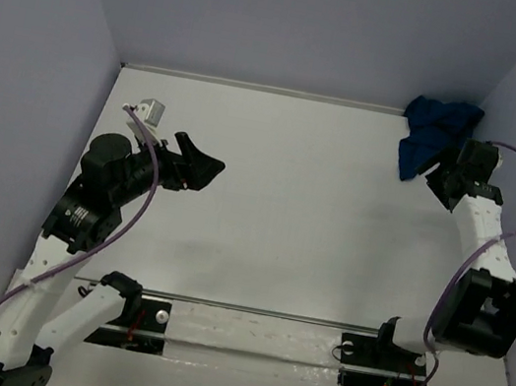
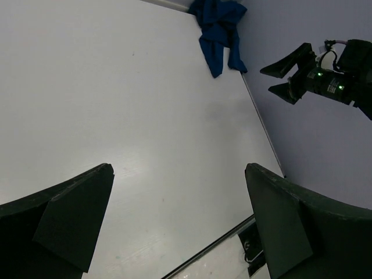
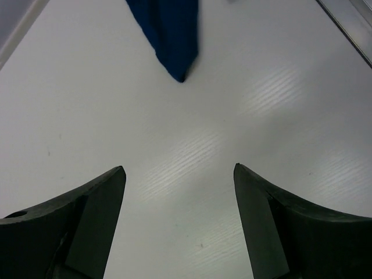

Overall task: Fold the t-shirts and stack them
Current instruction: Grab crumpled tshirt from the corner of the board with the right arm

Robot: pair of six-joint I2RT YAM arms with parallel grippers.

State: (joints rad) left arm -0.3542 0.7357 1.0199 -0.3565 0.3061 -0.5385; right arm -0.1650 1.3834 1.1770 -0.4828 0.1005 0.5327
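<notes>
Navy cloth, the one t-shirt point(image 1: 435, 134) I could count, lay crumpled in the far right corner of the table point(image 1: 295, 210), so no fold had been made yet. My right gripper point(image 1: 441, 175) hung just beside its near edge, jaws wide and holding nothing, placed, I judged, to drag it into open space. My left gripper point(image 1: 198, 165), the second of two, hovered well apart, fully spread and empty too.

no readable text, no labels, no brands, no numbers anywhere
</notes>
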